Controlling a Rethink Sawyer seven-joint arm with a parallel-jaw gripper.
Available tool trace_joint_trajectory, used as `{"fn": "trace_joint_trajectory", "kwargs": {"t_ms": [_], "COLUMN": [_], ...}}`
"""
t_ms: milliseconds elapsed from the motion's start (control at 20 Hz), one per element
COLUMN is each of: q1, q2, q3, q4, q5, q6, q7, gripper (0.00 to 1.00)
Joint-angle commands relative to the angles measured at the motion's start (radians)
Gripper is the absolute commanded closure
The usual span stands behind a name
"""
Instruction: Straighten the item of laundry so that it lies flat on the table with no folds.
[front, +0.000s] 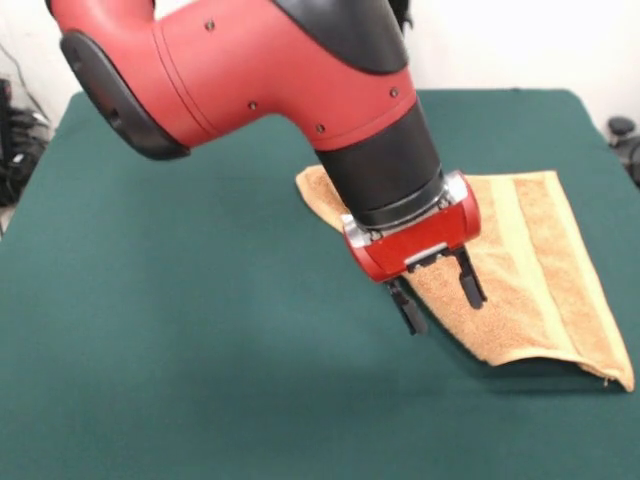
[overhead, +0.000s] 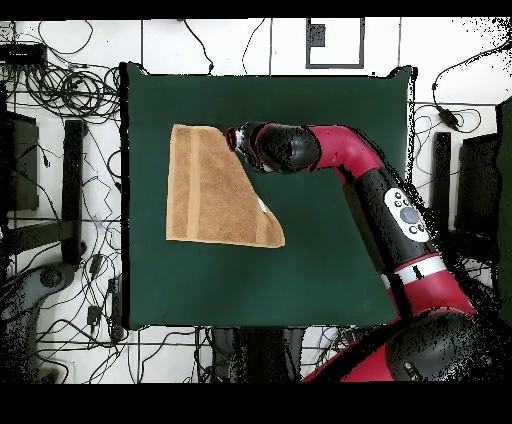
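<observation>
I see the terry towel (front: 535, 270) folded into a rough trapezoid on the green felt table (front: 180, 330). My gripper (front: 437, 292) hangs over its folded edge, fingers apart, holding nothing.

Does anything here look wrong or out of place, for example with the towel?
Yes. The towel is not spread flat: one part is folded over diagonally, so from above it looks like a trapezoid instead of a rectangle. In the front view its near edge lifts slightly off the table. The open gripper hovers at the folded edge, holding nothing.
</observation>
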Motion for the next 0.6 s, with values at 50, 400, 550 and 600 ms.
{"fn": "trace_joint_trajectory", "kwargs": {"t_ms": [50,400,550,600], "q1": [0.028,0.026,0.022,0.022], "q2": [0.102,0.15,0.179,0.187], "q3": [0.005,0.028,0.038,0.04], "q4": [-0.007,-0.014,-0.018,-0.02], "q5": [-0.023,-0.041,-0.048,-0.051], "q6": [0.002,-0.028,-0.05,-0.055], "q7": [-0.308,-0.331,-0.33,-0.328], "gripper": [0.0,0.0,0.0,0.0]}}
